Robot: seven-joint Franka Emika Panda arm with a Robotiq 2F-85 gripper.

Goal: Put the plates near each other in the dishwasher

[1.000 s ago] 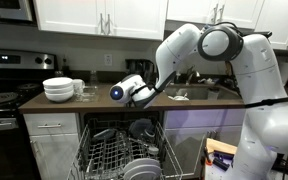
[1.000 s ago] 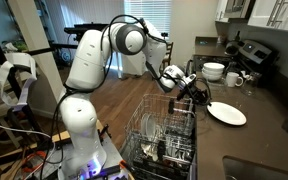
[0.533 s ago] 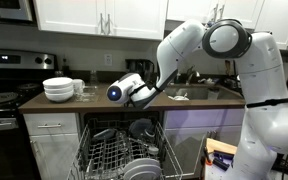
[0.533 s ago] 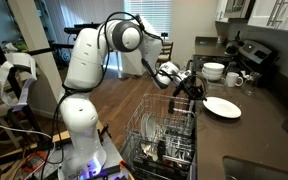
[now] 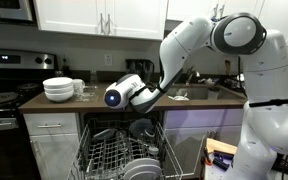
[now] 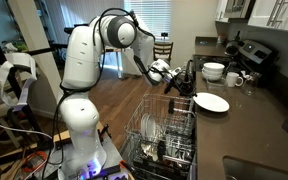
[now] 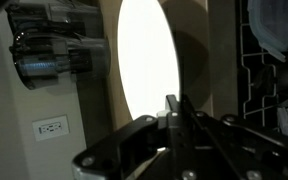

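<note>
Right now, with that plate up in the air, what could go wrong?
1. In the wrist view the gripper pinches the glossy plate only at its rim, so it might slip and drop onto the counter.
2. The dishwasher rack below already holds dishes among upright prongs, so the plate could knock against them on the way down.
3. The stack of bowls stands close by, and a wide swing might clip it.
</note>
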